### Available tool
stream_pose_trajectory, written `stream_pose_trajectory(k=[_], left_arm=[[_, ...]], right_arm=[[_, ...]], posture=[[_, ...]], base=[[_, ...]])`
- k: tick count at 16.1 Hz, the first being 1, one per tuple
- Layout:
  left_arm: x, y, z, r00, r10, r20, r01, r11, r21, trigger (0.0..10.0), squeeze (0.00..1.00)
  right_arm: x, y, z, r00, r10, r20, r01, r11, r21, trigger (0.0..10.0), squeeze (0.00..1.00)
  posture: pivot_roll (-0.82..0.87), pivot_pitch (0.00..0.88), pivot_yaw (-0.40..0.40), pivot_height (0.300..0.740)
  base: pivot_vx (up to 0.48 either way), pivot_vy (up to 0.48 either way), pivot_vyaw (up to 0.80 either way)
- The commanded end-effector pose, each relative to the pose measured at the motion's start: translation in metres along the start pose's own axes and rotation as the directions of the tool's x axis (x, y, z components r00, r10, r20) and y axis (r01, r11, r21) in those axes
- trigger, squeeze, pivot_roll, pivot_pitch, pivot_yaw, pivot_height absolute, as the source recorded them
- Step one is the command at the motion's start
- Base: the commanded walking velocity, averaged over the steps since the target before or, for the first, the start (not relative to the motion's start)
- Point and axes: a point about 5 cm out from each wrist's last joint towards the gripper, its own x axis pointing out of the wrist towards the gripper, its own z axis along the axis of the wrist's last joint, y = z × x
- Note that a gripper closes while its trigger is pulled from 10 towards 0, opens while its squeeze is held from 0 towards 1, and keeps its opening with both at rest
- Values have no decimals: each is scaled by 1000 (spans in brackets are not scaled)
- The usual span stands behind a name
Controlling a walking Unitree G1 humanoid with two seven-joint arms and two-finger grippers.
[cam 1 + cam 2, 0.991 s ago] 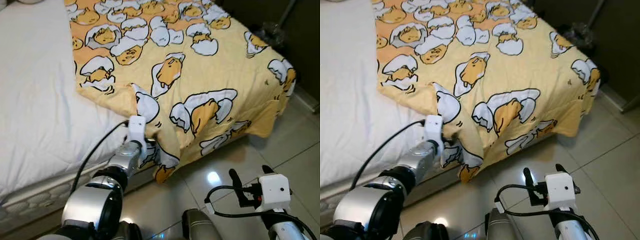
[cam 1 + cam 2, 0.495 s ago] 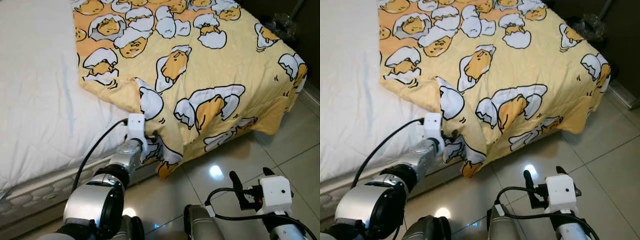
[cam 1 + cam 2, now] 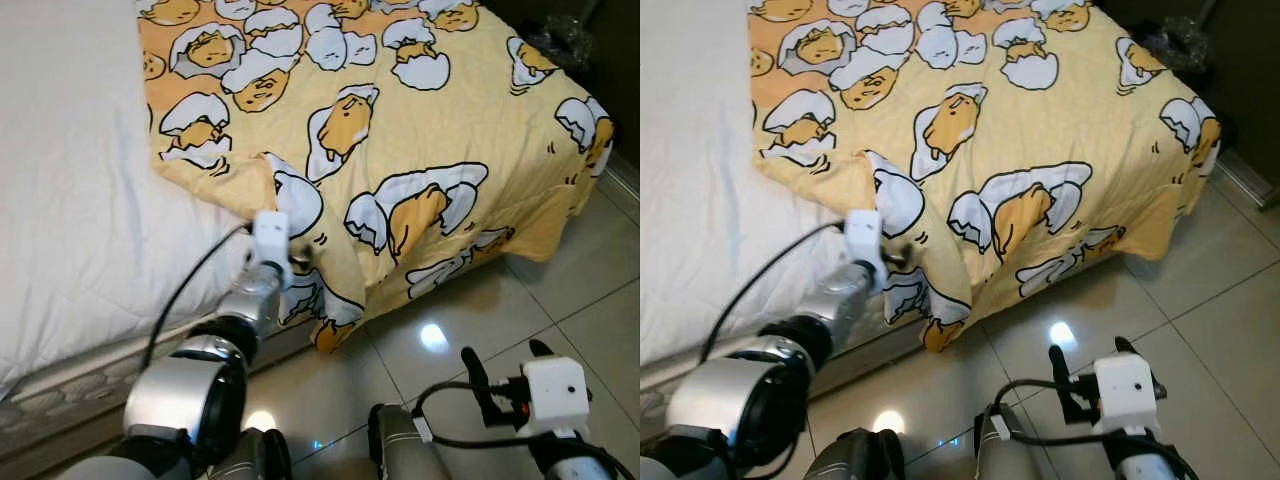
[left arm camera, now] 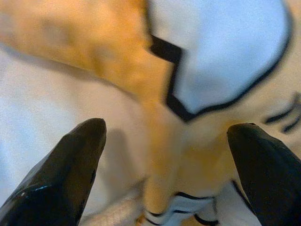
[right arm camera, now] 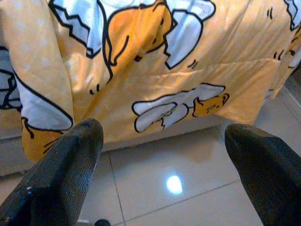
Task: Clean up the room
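Bed (image 3: 70,200): white sheet, taken here as the landmark; its near edge runs along the tiled floor (image 3: 600,300).

Blanket (image 3: 400,130): yellow, printed with cartoon eggs in cracked white shells. It lies spread over the right part of the bed, draped over the bed's corner and hanging down toward the floor. Its left edge lies on the bare white sheet. At the near edge of the bed one corner is bunched into a raised fold that hangs down past the mattress side.

Left gripper (image 3: 295,262): reached out to the near edge of the bed, at the bunched fold of the blanket. In the left wrist view its two black fingers (image 4: 70,165) stand spread wide, with the blanket's fold between them and the white sheet just beside; neither finger is seen pressing on the cloth.

Right gripper (image 3: 505,365): high over the floor, well apart from the bed, off its near right corner. Its fingers (image 5: 66,165) are spread apart with nothing between them; beyond them lie the hanging side of the blanket and the glossy tiles with a light reflection.

Dark object (image 3: 565,35): beside the bed's far right corner, too dim to identify.
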Motion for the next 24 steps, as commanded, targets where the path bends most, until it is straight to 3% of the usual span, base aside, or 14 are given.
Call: stream_pose_trajectory(k=[1, 4, 5, 7, 10, 12, 13, 17, 19, 21, 23, 24], left_arm=[[0, 0, -3, 1000, 8, -13, -8, 1000, -8, 10000, 0], [-2, -14, -10, 997, -65, -38, 65, 998, 3, 10000, 0], [-2, -20, -12, 995, -91, -46, 91, 996, 4, 0, 0], [-3, -28, -14, 991, -127, -48, 126, 992, -22, 0, 0], [-3, -37, -3, 983, -185, 11, 185, 983, 14, 0, 0], [-3, -25, -2, 979, -189, 71, 190, 982, -5, 0, 0], [-5, -13, -10, 981, -175, 86, 180, 983, -48, 0, 0], [-24, 19, -51, 978, -163, 127, 175, 981, -82, 0, 0], [-29, 21, -57, 973, -173, 152, 187, 979, -78, 0, 0], [-49, 15, -66, 947, -232, 222, 247, 968, -45, 0, 0], [-65, 12, -51, 931, -172, 321, 189, 982, -25, 353, 0], [-72, 16, -37, 908, -120, 401, 139, 990, -19, 10000, 0]], right_arm=[[-4, -3, 3, 1000, -5, 2, 5, 1000, -11, 10000, 0], [-11, -8, 5, 1000, -5, -7, 5, 1000, -26, 10000, 0], [-15, -9, 6, 1000, -4, -14, 3, 1000, -31, 10000, 0], [-18, -8, 7, 1000, -1, -21, 1, 1000, -21, 10000, 0], [-17, 1, 9, 1000, 17, -14, -17, 1000, -7, 10000, 0], [-10, 4, 7, 1000, 10, -7, -9, 1000, 9, 10000, 0], [-4, 5, 5, 1000, 11, -5, -11, 1000, 19, 10000, 0], [21, 17, 6, 997, 67, 26, -68, 997, 36, 10000, 0], [26, 17, 6, 997, 73, 31, -74, 997, 36, 10000, 0], [41, 21, 8, 995, 88, 53, -90, 995, 49, 10000, 0], [50, 23, 13, 992, 96, 81, -101, 993, 60, 10000, 0], [50, 19, 19, 990, 71, 125, -77, 996, 46, 10000, 0]], posture=[[-471, 214, 49, 704], [-497, 247, 25, 704], [-510, 265, 15, 704], [-515, 278, 13, 704], [-489, 261, 33, 704], [-447, 237, 52, 704], [-427, 225, 55, 704], [-308, 178, 46, 704], [-290, 165, 45, 704], [-242, 127, 35, 704], [-224, 114, 33, 704], [-213, 109, 32, 704]], base=[[0, 0, 0], [0, 0, 0], [0, 0, 0], [0, 0, 0], [0, 0, 0], [0, 0, 0], [0, 0, 0], [0, 0, 0], [0, 0, 0], [0, 0, 0], [0, 0, 0], [0, 0, 0]])
